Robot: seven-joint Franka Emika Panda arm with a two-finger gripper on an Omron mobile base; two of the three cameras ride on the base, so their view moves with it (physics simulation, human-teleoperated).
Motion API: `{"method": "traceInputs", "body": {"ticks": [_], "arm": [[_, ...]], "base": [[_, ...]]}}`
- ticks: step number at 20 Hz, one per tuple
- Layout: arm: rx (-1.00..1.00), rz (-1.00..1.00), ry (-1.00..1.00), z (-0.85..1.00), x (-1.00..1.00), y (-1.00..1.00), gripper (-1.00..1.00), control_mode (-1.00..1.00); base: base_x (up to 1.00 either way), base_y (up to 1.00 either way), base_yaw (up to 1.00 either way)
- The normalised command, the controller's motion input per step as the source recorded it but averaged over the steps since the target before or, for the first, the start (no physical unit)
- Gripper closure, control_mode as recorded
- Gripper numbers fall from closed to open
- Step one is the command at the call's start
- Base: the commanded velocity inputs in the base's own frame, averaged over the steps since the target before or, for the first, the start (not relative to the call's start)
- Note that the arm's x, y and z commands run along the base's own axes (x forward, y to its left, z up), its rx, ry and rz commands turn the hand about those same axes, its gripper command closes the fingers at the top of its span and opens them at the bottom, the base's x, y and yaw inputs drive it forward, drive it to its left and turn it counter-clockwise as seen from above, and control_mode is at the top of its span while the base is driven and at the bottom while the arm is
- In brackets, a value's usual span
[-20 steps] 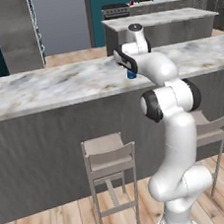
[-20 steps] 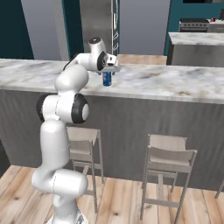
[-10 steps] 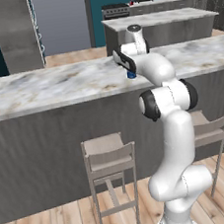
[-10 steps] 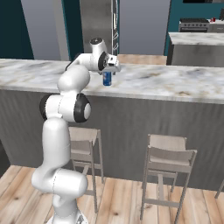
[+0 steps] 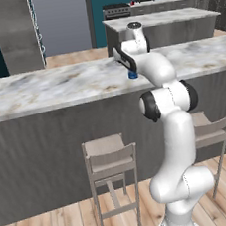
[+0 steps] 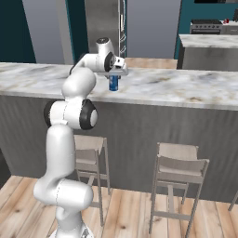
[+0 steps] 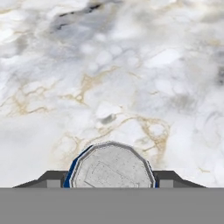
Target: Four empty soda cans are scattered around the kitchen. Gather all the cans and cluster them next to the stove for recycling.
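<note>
A blue soda can (image 5: pixel 133 74) (image 6: pixel 113 83) is upright just above the long marble counter (image 5: pixel 57 89) (image 6: pixel 186 88). My gripper (image 5: pixel 131 70) (image 6: pixel 114 78) reaches down over it from above. In the hand view the can's silvery top (image 7: pixel 111 168) sits between the two dark fingertips (image 7: pixel 52 178), which press against its sides. The stove (image 5: pixel 116 9) (image 6: pixel 207 26) is far back against the rear wall. A small red thing (image 5: pixel 132 3) (image 6: pixel 226 21) stands beside it, too small to identify.
Two grey bar stools (image 5: pixel 110 160) (image 6: pixel 179 169) stand in front of the counter. Behind it is a second marble island (image 5: pixel 169 20) (image 6: pixel 209 44). A tall steel fridge (image 5: pixel 12 32) (image 6: pixel 104 23) stands at the back.
The fingers have closed in from wide open onto the sides of the blue can. The arm and the can have risen a little.
</note>
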Motion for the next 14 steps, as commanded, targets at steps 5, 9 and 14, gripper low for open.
{"method": "traceInputs", "body": {"ticks": [5, 9, 14], "arm": [[0.00, -0.02, -0.05, 0.01, -0.46, -0.02, 1.00, -1.00], [-0.03, 0.00, -0.22, 0.00, -0.71, 0.00, 1.00, -1.00], [-0.02, -0.01, -0.20, -0.04, -0.76, 0.00, 1.00, -1.00]], "base": [[0.00, 0.00, 0.00], [0.00, 0.00, 0.00], [0.00, 0.00, 0.00]]}}
